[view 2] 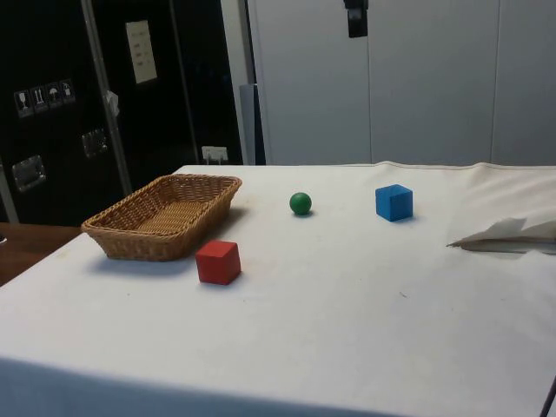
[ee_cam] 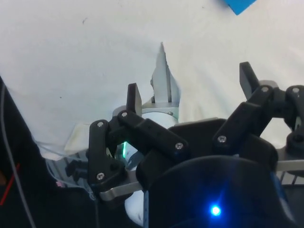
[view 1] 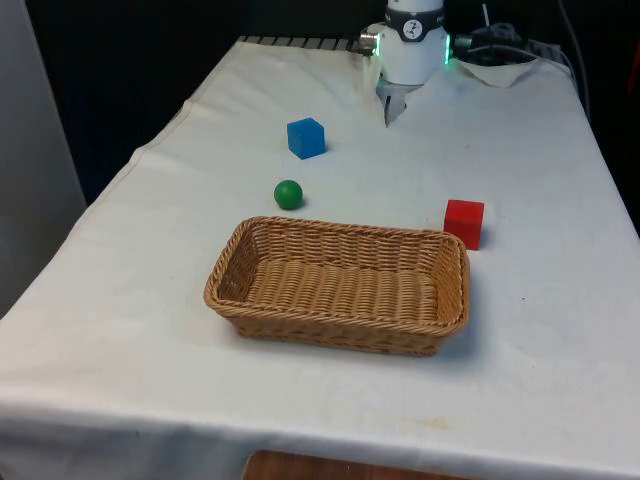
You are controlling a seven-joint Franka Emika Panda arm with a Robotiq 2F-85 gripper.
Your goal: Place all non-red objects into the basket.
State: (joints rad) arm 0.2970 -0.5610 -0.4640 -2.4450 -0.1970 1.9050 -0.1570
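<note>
**Cube and ball still out, basket waiting**

Front view: the blue cube sits on the counter nearest the arm, off toward the front view's left of it. The green ball lies beyond the cube, farther from the arm, and the wicker basket farther still, with nothing in it. The red cube stands just beside the basket's corner and should stay put.

Side view: the blue cube looks like a small, stiff, light block with flat matte faces; a pinch across two opposite faces ought to hold well. The ball is smooth and round, likely to roll if nudged, so it wants a centred pinch across its widest part. Ball and blue cube stand apart on the counter.

Wrist view: the claw is released, fingers spread wide and holding nothing, hanging well above the cloth. A blue corner at the frame's edge is probably the cube.
</note>
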